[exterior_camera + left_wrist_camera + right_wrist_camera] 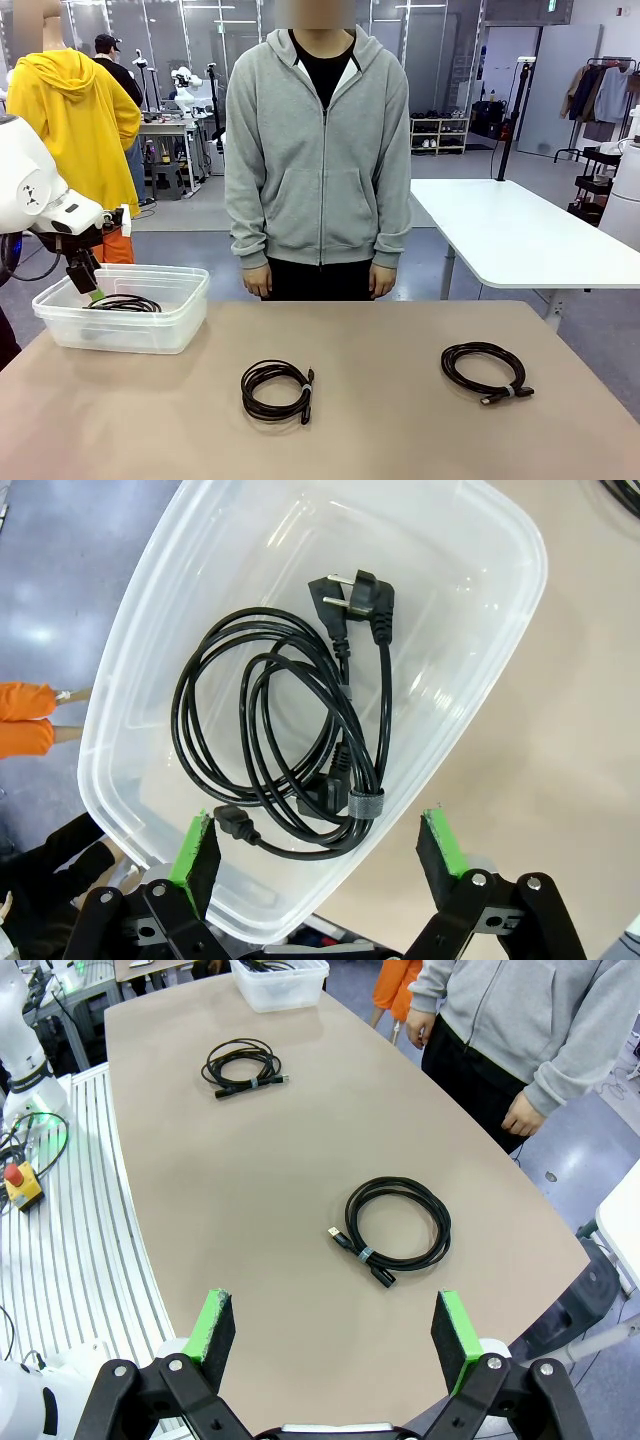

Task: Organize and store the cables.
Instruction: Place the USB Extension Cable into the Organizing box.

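Note:
Four coiled black cables are in view. Two cables point(290, 730) with plug ends lie inside the clear plastic bin point(60, 325) at the table's left; my left gripper point(320, 845) hangs open just above the bin point(480, 680), holding nothing, and appears in the front view as the left gripper point(92, 290) over the bin's rim. A third cable point(277, 390) rests mid-table, also the far cable point(243, 1068). A fourth cable point(485, 371) lies to the right, the near cable point(397, 1230). My right gripper point(335, 1330) stands open high above the table's near edge, short of that coil.
A person in a grey hoodie point(318, 160) stands at the table's far side, hands hanging down. A white table point(510, 235) stands behind on the right. A red emergency stop button point(22, 1182) sits beside the table on the ribbed floor.

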Motion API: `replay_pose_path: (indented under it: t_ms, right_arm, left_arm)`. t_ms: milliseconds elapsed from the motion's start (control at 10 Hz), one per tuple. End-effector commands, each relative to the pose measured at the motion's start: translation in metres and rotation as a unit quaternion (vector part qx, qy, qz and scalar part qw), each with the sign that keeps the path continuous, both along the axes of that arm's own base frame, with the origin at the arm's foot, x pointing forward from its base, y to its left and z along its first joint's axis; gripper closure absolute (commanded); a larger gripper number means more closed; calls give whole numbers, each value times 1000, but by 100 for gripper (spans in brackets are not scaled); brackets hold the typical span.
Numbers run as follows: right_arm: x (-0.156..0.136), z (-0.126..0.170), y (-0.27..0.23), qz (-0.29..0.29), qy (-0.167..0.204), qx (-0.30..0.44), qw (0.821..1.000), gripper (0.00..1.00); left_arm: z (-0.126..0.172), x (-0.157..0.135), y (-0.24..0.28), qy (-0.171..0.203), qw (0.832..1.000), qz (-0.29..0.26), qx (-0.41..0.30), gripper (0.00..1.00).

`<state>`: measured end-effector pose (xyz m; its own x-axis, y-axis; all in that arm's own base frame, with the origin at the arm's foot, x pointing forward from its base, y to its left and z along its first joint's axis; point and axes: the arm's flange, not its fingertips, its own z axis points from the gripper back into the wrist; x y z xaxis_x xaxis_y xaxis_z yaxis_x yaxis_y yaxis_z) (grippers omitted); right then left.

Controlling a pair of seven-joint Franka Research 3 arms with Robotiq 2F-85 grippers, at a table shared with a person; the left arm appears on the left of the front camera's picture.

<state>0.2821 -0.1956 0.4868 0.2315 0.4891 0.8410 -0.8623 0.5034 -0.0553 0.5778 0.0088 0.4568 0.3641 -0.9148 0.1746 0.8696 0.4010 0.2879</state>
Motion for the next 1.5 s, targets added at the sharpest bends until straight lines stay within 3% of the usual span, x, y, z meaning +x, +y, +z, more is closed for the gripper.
replay_pose_path:
  t_ms: [0,100,500,800,1200,1400]
  right_arm:
    - [0,0,0,0,0,0,1000,0]
    - [-8,13,0,9,-18,-19,1000,0]
    - [-3,23,14,10,1,-60,998,0]
    - [-10,30,15,18,-8,-60,998,0]
    - [-13,32,15,23,-12,-62,998,0]
    - [-8,32,15,28,-21,-61,998,0]
  left_arm:
    - [9,-7,-7,-13,1000,-7,-8,0]
    - [14,-13,-10,-21,1000,-12,-11,0]
    - [48,-58,-13,-25,999,27,-28,0]
    - [69,-113,-24,-20,991,110,-74,0]
    - [72,-176,-61,-52,973,124,-188,0]
    - [70,-203,-87,-42,974,85,-204,0]
